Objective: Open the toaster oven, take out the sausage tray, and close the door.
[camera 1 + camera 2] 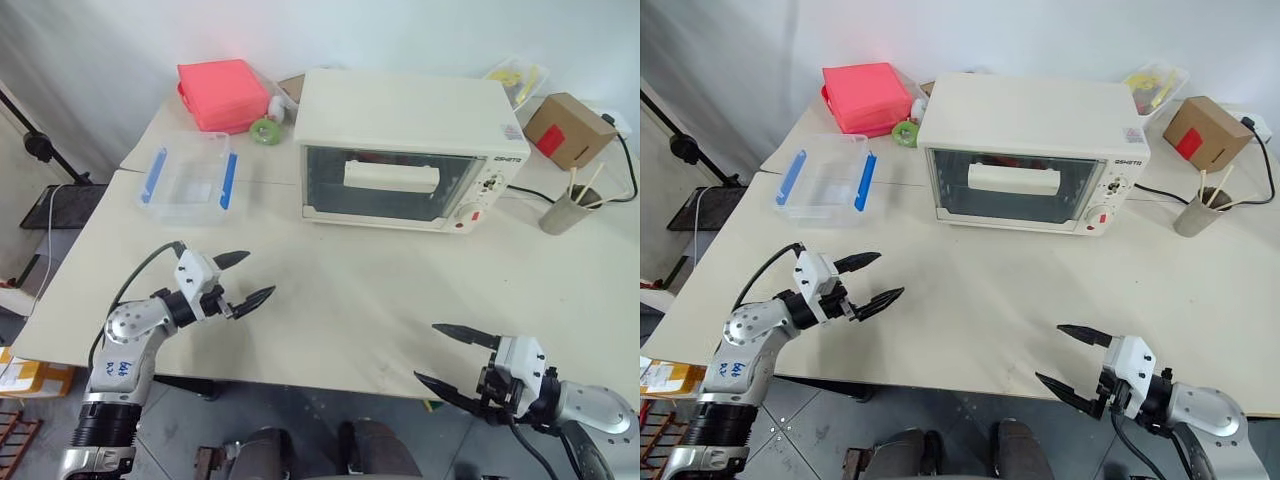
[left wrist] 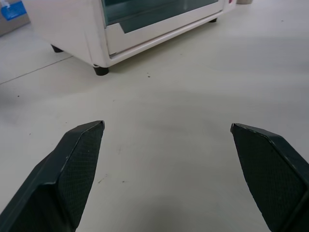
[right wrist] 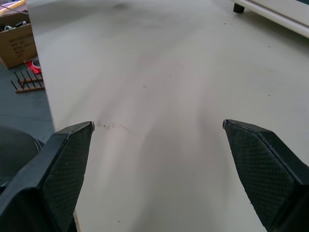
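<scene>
Nothing of the task is done yet: the door is shut, so opening it is the step in hand. At 8 o'clock the left gripper hovers over the pale matte surface, its black, cross-hatched, wedge-shaped jaws wide apart and empty. At 12 o'clock, well apart from both arms, stands the toaster oven, a boxy, smooth cream shell on small dark feet; its glass door carries a wide cream bar handle. The sausage tray presumably sits inside; the glass does not let me tell. At 5 o'clock the right gripper also stands spread and empty. Next, one gripper likely must reach the bar and pull it outward and down.
</scene>
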### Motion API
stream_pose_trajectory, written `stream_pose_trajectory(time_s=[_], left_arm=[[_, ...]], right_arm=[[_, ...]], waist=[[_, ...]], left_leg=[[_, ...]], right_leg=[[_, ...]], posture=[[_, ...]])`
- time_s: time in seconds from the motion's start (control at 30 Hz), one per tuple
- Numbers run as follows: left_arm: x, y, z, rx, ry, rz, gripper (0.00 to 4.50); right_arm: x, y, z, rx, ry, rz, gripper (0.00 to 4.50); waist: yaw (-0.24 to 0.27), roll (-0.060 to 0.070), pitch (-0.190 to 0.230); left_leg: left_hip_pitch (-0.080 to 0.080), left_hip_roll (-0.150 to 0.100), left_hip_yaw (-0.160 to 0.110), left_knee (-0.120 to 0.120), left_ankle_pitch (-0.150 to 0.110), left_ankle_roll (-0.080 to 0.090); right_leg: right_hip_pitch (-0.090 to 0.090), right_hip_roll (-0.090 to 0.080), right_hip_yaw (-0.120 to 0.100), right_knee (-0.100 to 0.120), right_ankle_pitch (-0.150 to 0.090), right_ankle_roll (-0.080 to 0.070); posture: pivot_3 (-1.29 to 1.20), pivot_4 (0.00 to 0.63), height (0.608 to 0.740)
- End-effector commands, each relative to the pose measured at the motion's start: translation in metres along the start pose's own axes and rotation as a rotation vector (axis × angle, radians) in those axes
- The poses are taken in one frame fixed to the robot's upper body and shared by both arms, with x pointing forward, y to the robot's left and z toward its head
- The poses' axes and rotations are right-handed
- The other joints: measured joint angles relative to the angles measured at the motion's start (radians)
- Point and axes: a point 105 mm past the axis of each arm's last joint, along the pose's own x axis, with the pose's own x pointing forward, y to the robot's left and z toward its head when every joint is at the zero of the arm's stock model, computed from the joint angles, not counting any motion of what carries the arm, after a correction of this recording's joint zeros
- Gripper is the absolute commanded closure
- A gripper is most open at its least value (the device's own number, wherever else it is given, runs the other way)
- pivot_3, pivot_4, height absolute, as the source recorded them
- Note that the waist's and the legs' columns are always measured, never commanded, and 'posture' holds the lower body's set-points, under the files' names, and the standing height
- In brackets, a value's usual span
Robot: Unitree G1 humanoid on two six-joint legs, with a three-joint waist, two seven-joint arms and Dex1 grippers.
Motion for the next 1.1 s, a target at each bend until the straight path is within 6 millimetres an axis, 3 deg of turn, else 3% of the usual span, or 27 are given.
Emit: stream_pose_trajectory(time_s=[0.03, 0.13, 0.3, 0.47, 0.63, 0.73, 0.93, 1.0, 1.1], left_arm=[[-0.003, 0.008, 0.012, -0.036, -0.043, 0.027, 0.04], [-0.014, 0.005, 0.031, -0.200, -0.146, -0.061, 0.04], [-0.020, 0.010, 0.049, -0.150, -0.156, -0.050, 0.04], [-0.017, 0.003, 0.068, -0.131, -0.204, -0.077, 0.04], [-0.017, -0.003, 0.069, -0.130, -0.202, -0.073, 0.04], [-0.017, -0.005, 0.066, -0.142, -0.195, -0.069, 0.04], [-0.015, -0.005, 0.060, -0.172, -0.187, -0.050, 0.04], [-0.016, -0.003, 0.059, -0.182, -0.190, -0.039, 0.04], [-0.016, 0.001, 0.057, -0.203, -0.187, -0.021, 0.04]], right_arm=[[0.012, -0.014, 0.030, 0.047, -0.106, -0.039, 0.00], [0.024, -0.032, 0.054, 0.098, -0.165, -0.056, 0.00], [0.040, -0.076, 0.083, 0.137, -0.185, -0.115, 0.00], [0.053, -0.107, 0.095, 0.123, -0.222, -0.180, 0.00], [0.061, -0.136, 0.109, 0.055, -0.257, -0.290, 0.00], [0.068, -0.134, 0.122, 0.023, -0.311, -0.254, 0.00], [0.074, -0.111, 0.139, -0.044, -0.382, -0.132, 0.00], [0.074, -0.109, 0.138, -0.049, -0.379, -0.122, 0.00], [0.072, -0.092, 0.122, -0.117, -0.295, -0.050, 0.00]], waist=[[-0.005, 0.000, 0.000], [-0.011, -0.001, 0.001], [-0.002, 0.000, 0.001], [0.003, 0.000, 0.001], [0.000, 0.000, 0.001], [-0.004, 0.000, 0.001], [-0.002, 0.000, 0.001], [-0.002, 0.000, 0.001], [-0.001, 0.000, 0.001]], left_leg=[[0.000, 0.000, 0.000, 0.000, 0.000, 0.000], [0.001, 0.000, 0.000, 0.002, 0.000, 0.000], [-0.001, 0.000, -0.003, 0.001, 0.002, -0.003], [-0.009, 0.000, -0.005, 0.003, 0.001, -0.001], [-0.010, 0.000, -0.004, 0.003, 0.001, 0.000], [-0.011, 0.000, -0.003, 0.003, 0.002, -0.001], [-0.012, 0.000, -0.002, 0.004, 0.004, -0.001], [-0.013, 0.000, -0.002, 0.004, 0.004, 0.000], [-0.013, 0.000, -0.002, 0.004, 0.004, -0.001]], right_leg=[[0.000, 0.000, 0.000, 0.000, 0.000, 0.000], [0.000, 0.000, 0.001, 0.003, 0.000, 0.000], [-0.001, 0.000, -0.002, 0.003, 0.000, -0.001], [-0.006, 0.000, -0.004, 0.001, 0.000, 0.000], [-0.007, 0.000, -0.004, 0.001, 0.000, 0.000], [-0.009, 0.000, -0.003, 0.003, 0.000, 0.000], [-0.011, 0.001, -0.003, 0.005, 0.000, 0.000], [-0.011, 0.000, -0.002, 0.005, 0.000, 0.000], [-0.012, 0.000, -0.003, 0.005, 0.000, 0.000]], posture=[[0.00, 0.150, 0.740], [0.00, 0.150, 0.740], [0.00, 0.150, 0.740], [0.00, 0.150, 0.740], [0.00, 0.150, 0.740], [0.00, 0.150, 0.740], [0.00, 0.150, 0.740], [0.00, 0.150, 0.740], [0.00, 0.150, 0.740]])
